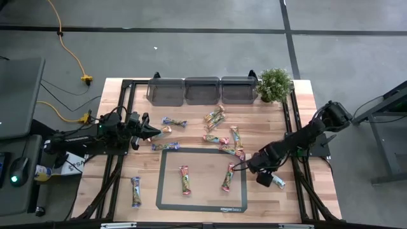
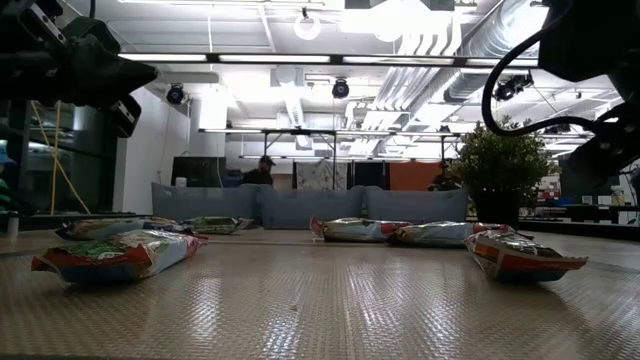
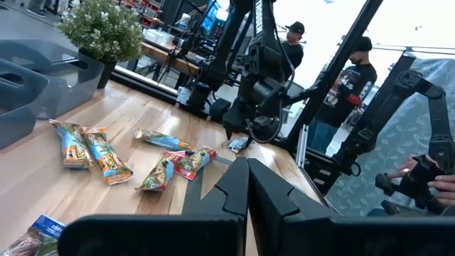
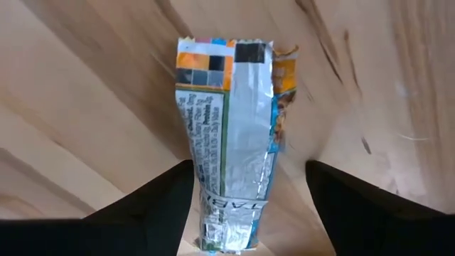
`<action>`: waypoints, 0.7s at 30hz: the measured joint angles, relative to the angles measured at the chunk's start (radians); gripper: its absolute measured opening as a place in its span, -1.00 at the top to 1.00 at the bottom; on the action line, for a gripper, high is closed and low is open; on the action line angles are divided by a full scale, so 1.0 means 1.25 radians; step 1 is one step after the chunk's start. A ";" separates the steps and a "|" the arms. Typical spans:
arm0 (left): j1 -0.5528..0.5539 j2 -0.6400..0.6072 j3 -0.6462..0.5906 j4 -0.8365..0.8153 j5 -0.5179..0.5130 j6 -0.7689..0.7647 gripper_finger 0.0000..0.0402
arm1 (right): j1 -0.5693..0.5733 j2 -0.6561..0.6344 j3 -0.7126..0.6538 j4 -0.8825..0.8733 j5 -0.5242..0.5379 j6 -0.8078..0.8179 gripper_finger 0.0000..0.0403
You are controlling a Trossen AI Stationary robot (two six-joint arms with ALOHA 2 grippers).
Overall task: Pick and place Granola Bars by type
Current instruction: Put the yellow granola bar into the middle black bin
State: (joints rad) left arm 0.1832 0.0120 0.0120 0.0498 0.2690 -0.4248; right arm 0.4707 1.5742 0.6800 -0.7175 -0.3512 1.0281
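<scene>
Right gripper hangs low over the table's right side, just outside the dark-bordered mat, with its fingers spread wide and a granola bar lying between them on the bare wood, back seam up; whether the fingers touch the wrapper cannot be told. From above, that bar shows as a small pale packet beside the mat's right edge. Two more bars lie inside the mat, one left of centre and one toward the right. A loose cluster of bars is scattered between the mat's far right corner and the middle of the table, another three lie left of centre, and a single bar rests near the left edge. Three grey bins stand in a row along the far edge, with a small potted plant at their right end. Left gripper is clenched shut with nothing in it, held above the table's left side. Beyond the table, people stand in the room.
</scene>
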 joint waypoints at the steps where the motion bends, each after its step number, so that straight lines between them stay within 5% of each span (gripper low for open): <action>1: 0.000 0.000 0.000 0.000 -0.001 0.000 1.00 | 0.001 0.002 0.000 0.004 0.004 0.014 -0.33; 21: 0.000 0.000 0.000 0.000 -0.002 0.000 1.00 | 0.012 0.004 -0.002 0.009 0.051 0.108 -0.19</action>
State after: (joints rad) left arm 0.1833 0.0116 0.0120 0.0498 0.2668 -0.4248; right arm 0.4854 1.5791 0.6769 -0.7067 -0.2870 1.1636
